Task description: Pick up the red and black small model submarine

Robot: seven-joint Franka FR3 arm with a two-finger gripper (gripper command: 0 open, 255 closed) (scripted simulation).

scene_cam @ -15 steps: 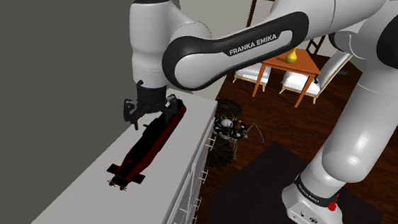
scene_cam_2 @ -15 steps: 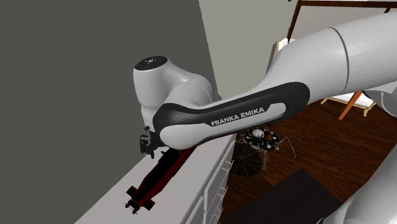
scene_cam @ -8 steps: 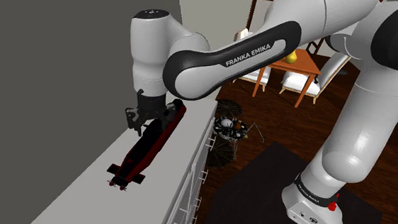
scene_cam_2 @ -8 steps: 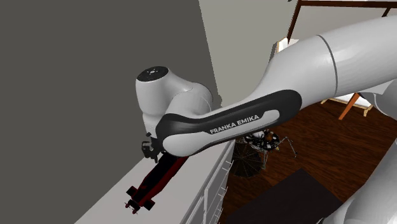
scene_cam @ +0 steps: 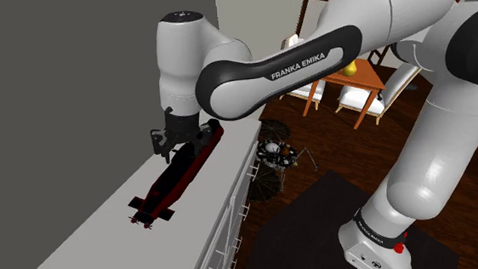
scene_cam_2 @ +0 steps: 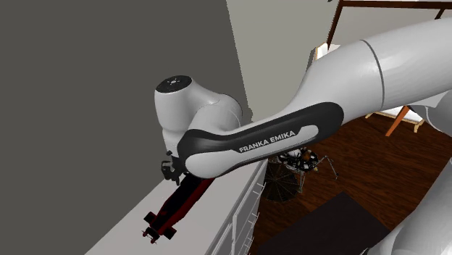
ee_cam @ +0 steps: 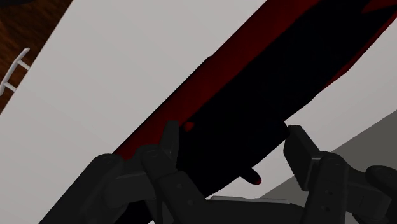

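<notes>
Wrist view shows the all-black two-finger gripper, jaws apart, astride the long red-and-black model submarine; clamped toward 1 end, it may tip and slip

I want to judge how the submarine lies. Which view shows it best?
The shoulder view: nearly the whole submarine lies lengthwise on the white counter. The second exterior view has the arm covering its front; the wrist view gives a close stretch of hull.

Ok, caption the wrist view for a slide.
Open jaws either side of the red and black model submarine on the white countertop.
</notes>
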